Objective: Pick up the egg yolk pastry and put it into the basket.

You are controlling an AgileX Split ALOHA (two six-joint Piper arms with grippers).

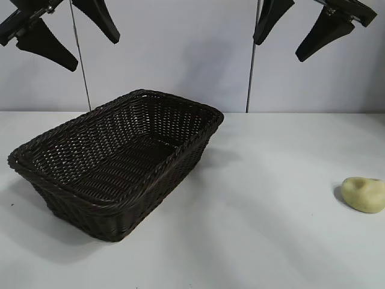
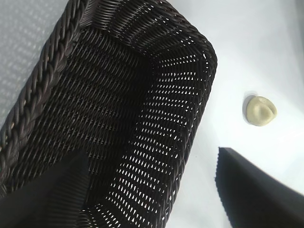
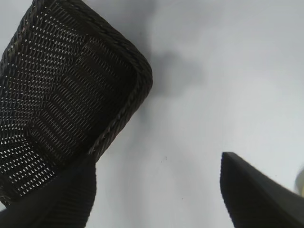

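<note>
On table right: egg yolk pastry (image 1: 364, 194), long axis sideways, apart from basket (image 1: 162, 165).

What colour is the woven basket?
The rectangular woven wicker basket is dark brown, almost black; clearest in the exterior view.

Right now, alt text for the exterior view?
A dark woven basket sits empty on a white table, with the egg yolk pastry far off at the right edge. The left gripper and right gripper hang open above.

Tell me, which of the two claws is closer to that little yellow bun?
Right. The right gripper hangs open high up, nearer the egg yolk pastry; the left gripper hangs over the basket, well across the table.
</note>
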